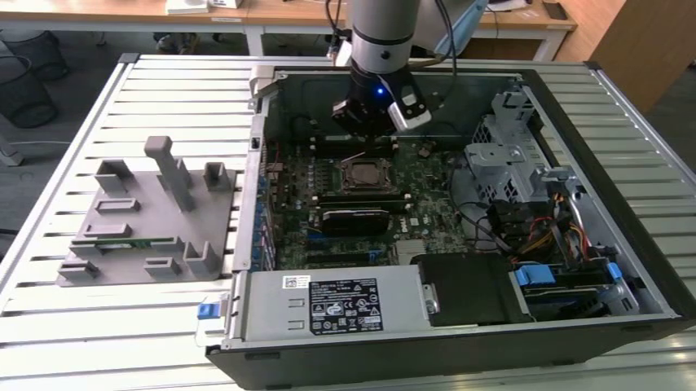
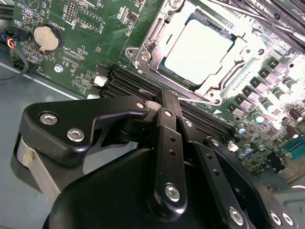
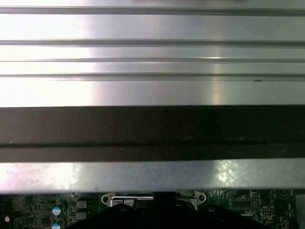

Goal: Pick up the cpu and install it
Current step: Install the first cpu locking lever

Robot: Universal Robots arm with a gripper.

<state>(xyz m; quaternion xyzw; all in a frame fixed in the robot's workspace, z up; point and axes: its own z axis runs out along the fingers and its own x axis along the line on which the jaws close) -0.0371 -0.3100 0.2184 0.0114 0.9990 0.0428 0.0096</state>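
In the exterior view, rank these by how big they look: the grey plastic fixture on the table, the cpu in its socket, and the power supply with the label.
Largest to smallest, as they look:
1. power supply
2. grey plastic fixture, close to the first, and the power supply sits nearer the camera, so that order is unsure
3. cpu, clearly smallest

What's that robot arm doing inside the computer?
The arm is working over an open computer case lying on a slatted metal table. Its gripper hovers above the green motherboard, close to the socket. The cpu already sits in its socket, its shiny top showing in the second wrist view. The gripper's jaws are closed together and hold nothing.
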